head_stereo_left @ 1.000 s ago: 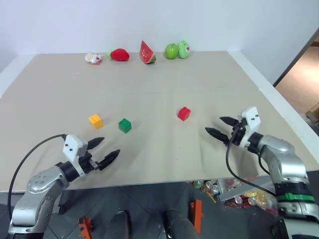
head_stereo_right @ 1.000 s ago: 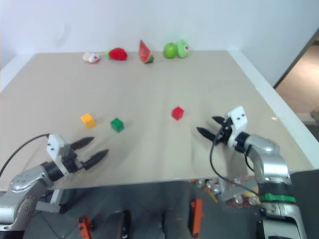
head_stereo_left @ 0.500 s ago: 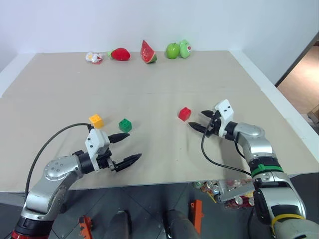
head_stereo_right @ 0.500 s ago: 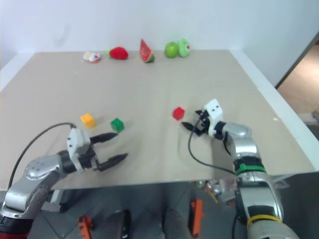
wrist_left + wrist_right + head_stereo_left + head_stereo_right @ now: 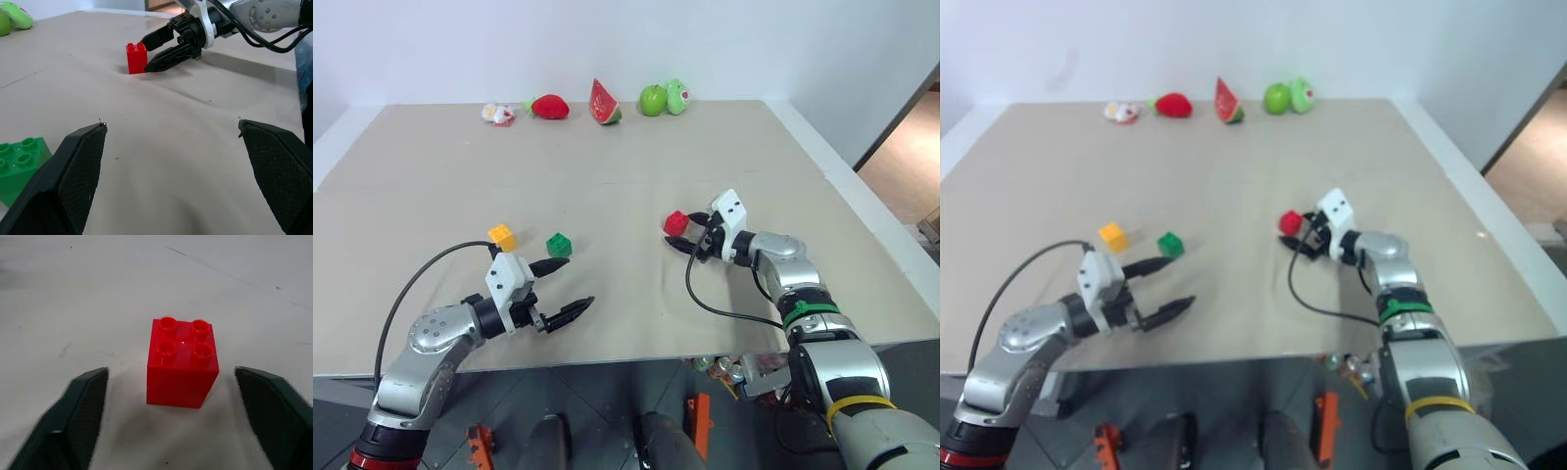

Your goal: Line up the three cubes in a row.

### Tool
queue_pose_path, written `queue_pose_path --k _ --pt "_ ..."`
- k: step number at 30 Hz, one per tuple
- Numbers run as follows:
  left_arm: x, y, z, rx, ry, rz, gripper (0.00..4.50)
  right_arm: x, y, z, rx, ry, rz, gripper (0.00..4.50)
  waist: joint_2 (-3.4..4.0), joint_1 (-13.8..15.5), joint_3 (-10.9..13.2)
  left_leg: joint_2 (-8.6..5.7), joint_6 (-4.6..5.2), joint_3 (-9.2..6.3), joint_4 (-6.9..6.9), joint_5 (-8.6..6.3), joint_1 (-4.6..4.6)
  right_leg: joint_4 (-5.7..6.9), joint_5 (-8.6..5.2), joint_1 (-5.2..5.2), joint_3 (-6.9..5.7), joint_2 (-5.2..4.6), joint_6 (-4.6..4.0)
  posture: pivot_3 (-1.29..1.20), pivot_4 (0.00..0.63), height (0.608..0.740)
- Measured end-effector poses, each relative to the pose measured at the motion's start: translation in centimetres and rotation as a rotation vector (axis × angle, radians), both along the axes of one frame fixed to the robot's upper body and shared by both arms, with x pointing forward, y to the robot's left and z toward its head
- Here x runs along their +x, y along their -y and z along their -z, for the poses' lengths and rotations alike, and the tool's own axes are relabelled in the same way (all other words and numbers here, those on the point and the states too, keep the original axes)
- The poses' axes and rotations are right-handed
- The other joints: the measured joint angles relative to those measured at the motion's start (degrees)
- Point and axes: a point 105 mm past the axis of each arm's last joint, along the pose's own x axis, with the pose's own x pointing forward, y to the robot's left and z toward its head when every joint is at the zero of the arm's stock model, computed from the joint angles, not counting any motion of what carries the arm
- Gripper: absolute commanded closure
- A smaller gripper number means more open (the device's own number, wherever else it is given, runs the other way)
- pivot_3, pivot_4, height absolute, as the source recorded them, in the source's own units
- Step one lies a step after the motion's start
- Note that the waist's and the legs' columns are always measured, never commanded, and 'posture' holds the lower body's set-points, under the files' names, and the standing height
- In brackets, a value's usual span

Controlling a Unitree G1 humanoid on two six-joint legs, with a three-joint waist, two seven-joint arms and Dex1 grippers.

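Right end effector (image 5: 688,232) sits open around the red cube (image 5: 675,222), not pinching it yet. Next it probably closes and carries it toward the green cube (image 5: 558,245). Left end effector (image 5: 564,288) hangs open.

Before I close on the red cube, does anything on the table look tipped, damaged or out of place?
Nothing stands out. The red cube sits studs up, flat on the table, between the right gripper fingers. The green cube and yellow-orange cube also rest flat and apart.

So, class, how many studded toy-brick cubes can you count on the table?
3: the yellow-orange cube sits farthest left, the green cube close beside it, and the red cube lies apart to the right, just ahead of the right gripper.
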Motion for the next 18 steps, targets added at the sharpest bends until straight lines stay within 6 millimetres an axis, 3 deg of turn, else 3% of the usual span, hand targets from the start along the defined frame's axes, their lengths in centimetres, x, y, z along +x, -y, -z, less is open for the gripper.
queue_pose_path --k 5,12,18 --pt "0.1 -0.1 0.2 0.001 -0.001 -0.01 0.0 0.2 -0.2 0.0 0.008 0.002 -0.002 3.26 0.0 0.0 0.0 0.0 0.0 0.0 0.0 0.0 0.01 0.0 0.0 0.0 0.0 0.0 0.0 0.0 0.15 0.74" --pt "0.1 0.0 0.2 -0.017 0.004 -0.014 0.0 0.0 -0.2 0.0 0.011 -0.006 -0.024 3.29 0.0 0.0 0.0 0.0 0.01 0.0 0.01 0.01 0.01 0.02 0.01 0.01 0.0 0.0 -0.01 0.0 0.15 0.74" --pt "-0.2 0.0 0.2 -0.012 -0.012 0.021 0.0 -4.0 0.6 0.2 0.005 -0.137 -0.305 3.29 0.03 0.2 0.0 -0.01 0.0 -0.05 0.01 0.0 -0.02 0.04 -0.04 0.03 -0.02 0.0 0.03 0.0 0.15 0.74"
